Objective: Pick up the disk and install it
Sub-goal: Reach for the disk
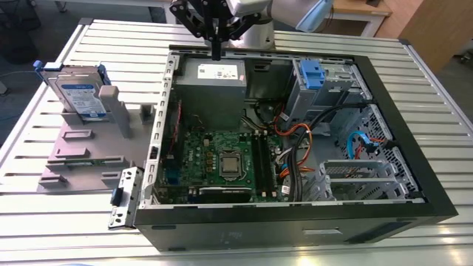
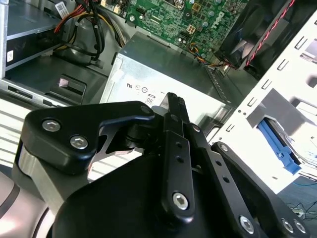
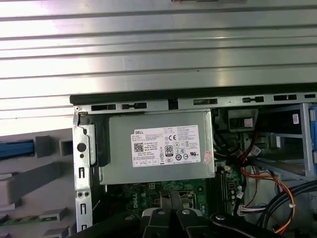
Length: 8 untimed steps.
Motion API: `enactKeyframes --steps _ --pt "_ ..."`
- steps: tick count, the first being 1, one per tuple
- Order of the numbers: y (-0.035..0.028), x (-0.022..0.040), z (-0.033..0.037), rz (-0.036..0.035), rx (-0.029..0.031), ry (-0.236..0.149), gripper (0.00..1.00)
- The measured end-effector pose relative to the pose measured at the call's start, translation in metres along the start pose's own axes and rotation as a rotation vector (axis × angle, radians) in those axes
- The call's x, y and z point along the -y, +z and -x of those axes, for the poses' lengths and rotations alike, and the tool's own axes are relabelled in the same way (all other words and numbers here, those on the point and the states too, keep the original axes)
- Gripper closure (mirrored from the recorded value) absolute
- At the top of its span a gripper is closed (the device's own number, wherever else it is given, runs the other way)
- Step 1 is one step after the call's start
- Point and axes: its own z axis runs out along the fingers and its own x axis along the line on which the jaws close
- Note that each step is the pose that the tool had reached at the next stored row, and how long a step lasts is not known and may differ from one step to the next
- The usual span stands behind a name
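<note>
the hand hangs above the far wall of the open computer case, its fingers clenched together and pointing straight down with nothing between them. in both wrist views the fingers meet in one narrow black blade, and directly under it lies the grey power supply with its white sticker.

the disk is not in the case. it stands on edge in a grey plastic stand on the slatted metal desk, outside the case wall on the exterior view's left. from the hand it lies well apart, toward that left and a little nearer. its long axis runs roughly upward with a slight lean, its labelled face turned toward the near side, and blue rails show along its top and side edges. nothing touches it but the stand.

by my reading the pick has not begun: the disk is ungrasped and the hand is over the wrong object.

room around the disk is open above and on its left. inside the case, a blue caddy sits in the far right bay, an open metal cage lies near right, and orange and black cables crowd the space between them.
</note>
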Motion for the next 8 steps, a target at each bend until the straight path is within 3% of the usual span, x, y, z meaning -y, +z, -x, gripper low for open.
enactKeyframes --steps 8 --pt "0.0000 0.0002 -0.0025 -0.0001 0.0000 0.000 0.89"
